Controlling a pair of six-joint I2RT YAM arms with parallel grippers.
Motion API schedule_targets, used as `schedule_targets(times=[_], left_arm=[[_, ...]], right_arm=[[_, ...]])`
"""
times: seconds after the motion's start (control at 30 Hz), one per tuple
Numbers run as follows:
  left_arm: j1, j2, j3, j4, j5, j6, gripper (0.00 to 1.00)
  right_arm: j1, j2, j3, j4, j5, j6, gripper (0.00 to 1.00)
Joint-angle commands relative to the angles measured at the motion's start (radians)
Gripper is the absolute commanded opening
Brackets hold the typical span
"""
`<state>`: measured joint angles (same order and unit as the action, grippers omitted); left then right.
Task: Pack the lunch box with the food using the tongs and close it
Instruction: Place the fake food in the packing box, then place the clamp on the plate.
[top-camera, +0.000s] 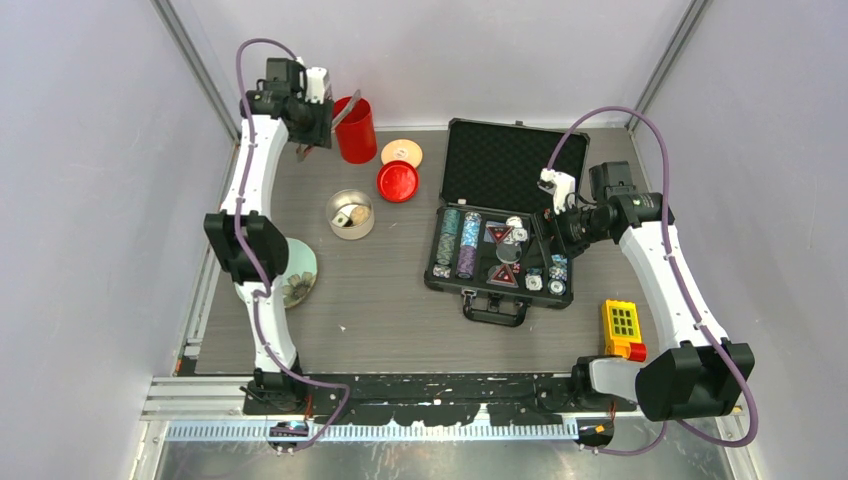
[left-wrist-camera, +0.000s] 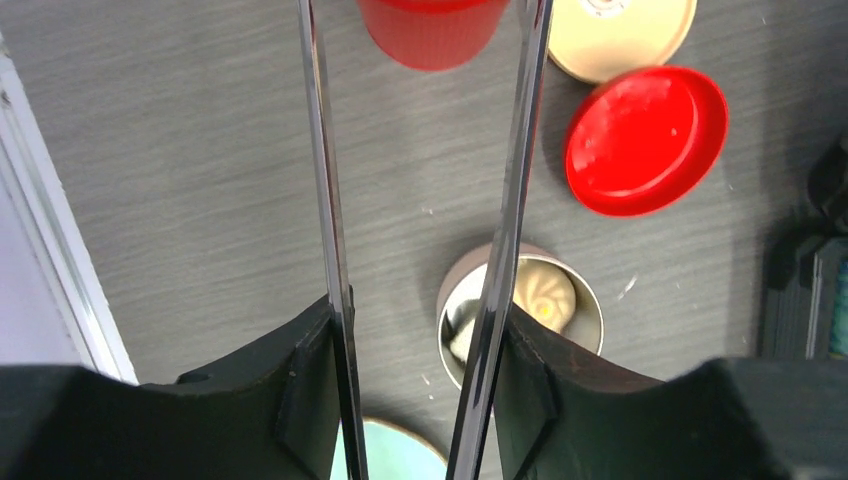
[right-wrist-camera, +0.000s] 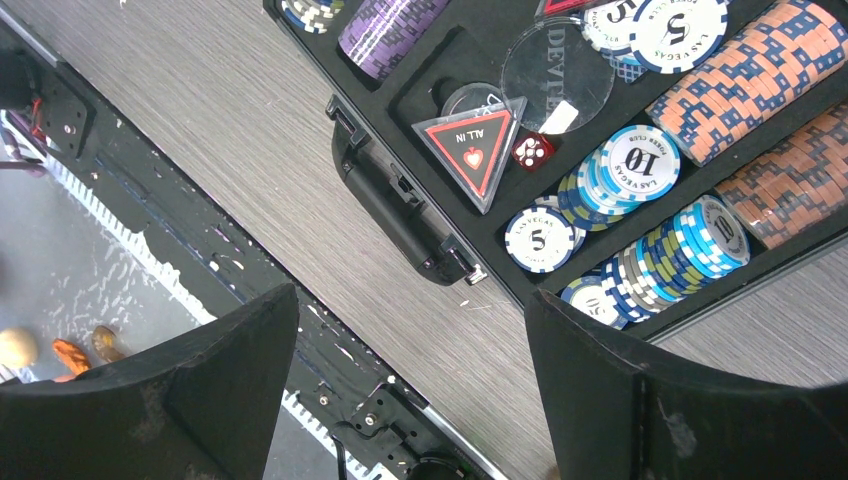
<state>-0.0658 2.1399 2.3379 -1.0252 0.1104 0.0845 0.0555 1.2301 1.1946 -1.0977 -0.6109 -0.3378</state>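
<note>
Likely a lab test cell: blank white walls (top-camera: 430, 50), aluminium posts (top-camera: 198, 68).

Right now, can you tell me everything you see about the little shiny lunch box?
The lunch box is a small, round, shiny metal tin with low walls. It stands upright and open on the grey table, lid off. Inside sits a beige dumpling-like lump. Its cream lid lies apart, farther back, beside a red lid. No claw touches it; in the left wrist view one arm of the tongs merely crosses in front of it.
</note>
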Motion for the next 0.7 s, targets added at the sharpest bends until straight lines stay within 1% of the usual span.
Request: schedule_targets(times=[0.0, 0.03, 0.07, 0.27, 0.37, 0.5, 0.67], left_arm=[[0.059, -0.179, -0.098, -0.059, 0.096, -0.01, 0.51], [0.061, -0.211, -0.138, -0.064, 0.104, -0.006, 0.5], [0.095, -0.241, -0.176, -0.067, 0.112, 0.0, 0.5], [0.194, -0.416, -0.354, -0.121, 0.162, 0.035, 0.49], [0.23, -0.514, -0.452, -0.135, 0.165, 0.077, 0.49], [0.315, -0.621, -0.58, -0.178, 0.211, 0.14, 0.49], [0.409, -0.736, -0.723, -0.207, 0.215, 0.228, 0.49]], right_arm=[[-0.003, -0.029, 0.005, 0.0, -0.011, -0.004, 0.88], [-0.003, -0.027, 0.0, 0.0, -0.011, -0.005, 0.88], [-0.004, -0.025, -0.006, 0.001, -0.009, -0.006, 0.88], [-0.003, -0.023, -0.021, 0.012, -0.022, 0.002, 0.88], [-0.003, -0.005, -0.013, 0.017, -0.04, 0.015, 0.88], [-0.003, 0.017, -0.005, 0.03, -0.06, 0.036, 0.88], [-0.002, 0.043, -0.003, 0.039, -0.044, 0.033, 0.88]])
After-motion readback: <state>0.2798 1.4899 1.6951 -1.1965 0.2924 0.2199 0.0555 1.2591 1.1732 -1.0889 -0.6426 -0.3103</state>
